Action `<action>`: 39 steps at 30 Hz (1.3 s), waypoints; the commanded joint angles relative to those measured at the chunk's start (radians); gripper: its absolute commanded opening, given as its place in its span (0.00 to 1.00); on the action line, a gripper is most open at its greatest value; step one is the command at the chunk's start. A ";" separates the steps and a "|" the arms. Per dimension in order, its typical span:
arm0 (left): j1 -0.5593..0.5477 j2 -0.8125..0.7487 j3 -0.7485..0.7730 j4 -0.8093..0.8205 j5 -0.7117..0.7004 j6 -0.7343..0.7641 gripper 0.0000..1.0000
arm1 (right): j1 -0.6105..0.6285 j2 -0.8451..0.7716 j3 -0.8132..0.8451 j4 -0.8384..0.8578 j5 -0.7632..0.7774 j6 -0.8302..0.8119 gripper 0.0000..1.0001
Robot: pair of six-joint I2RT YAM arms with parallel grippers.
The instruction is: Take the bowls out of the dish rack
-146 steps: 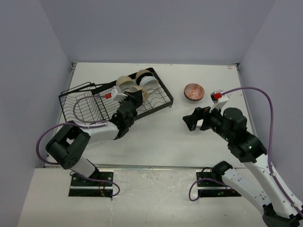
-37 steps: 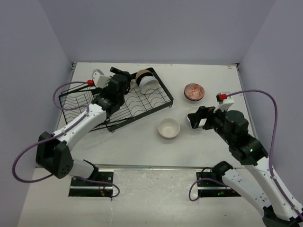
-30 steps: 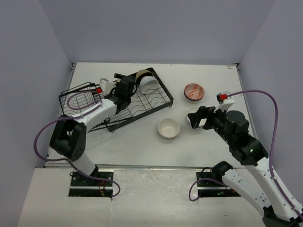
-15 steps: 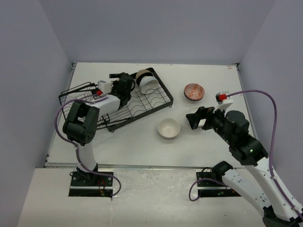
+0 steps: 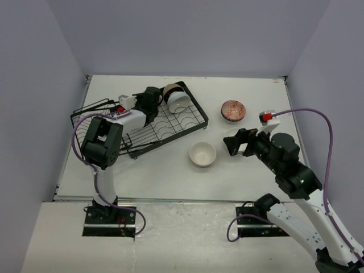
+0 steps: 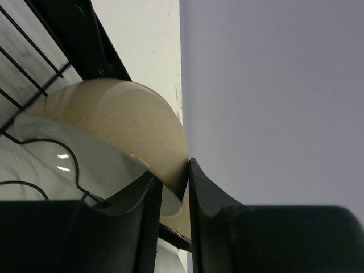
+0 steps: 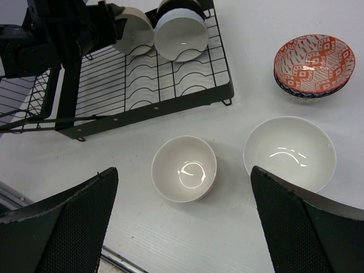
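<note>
The black wire dish rack (image 5: 196, 111) (image 7: 170, 104) lies at the left rear of the table. A beige bowl (image 5: 167, 90) (image 6: 131, 116) and a white bowl (image 5: 180, 101) (image 7: 182, 37) stand on edge at its far end. My left gripper (image 5: 154, 98) (image 6: 175, 193) is shut on the beige bowl's rim, one finger inside and one outside. On the table sit a small white bowl (image 5: 202, 154) (image 7: 184, 168), a larger white bowl (image 7: 289, 152) and a patterned bowl (image 5: 233, 110) (image 7: 313, 67). My right gripper (image 5: 236, 142) (image 7: 182, 170) hangs open above the white bowls, holding nothing.
The rack's deeper basket section (image 5: 91, 122) is at its left end, near the left wall. The back wall fills the space behind the beige bowl in the left wrist view. The left arm (image 5: 99, 145) stretches over the rack's slots.
My left gripper has closed onto the beige bowl's rim at the rack's far end. The right arm and the bowls on the table have not moved.
</note>
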 commanded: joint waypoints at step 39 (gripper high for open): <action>-0.004 -0.097 -0.086 0.458 0.019 0.752 0.00 | 0.005 -0.050 -0.011 0.048 -0.026 -0.006 0.99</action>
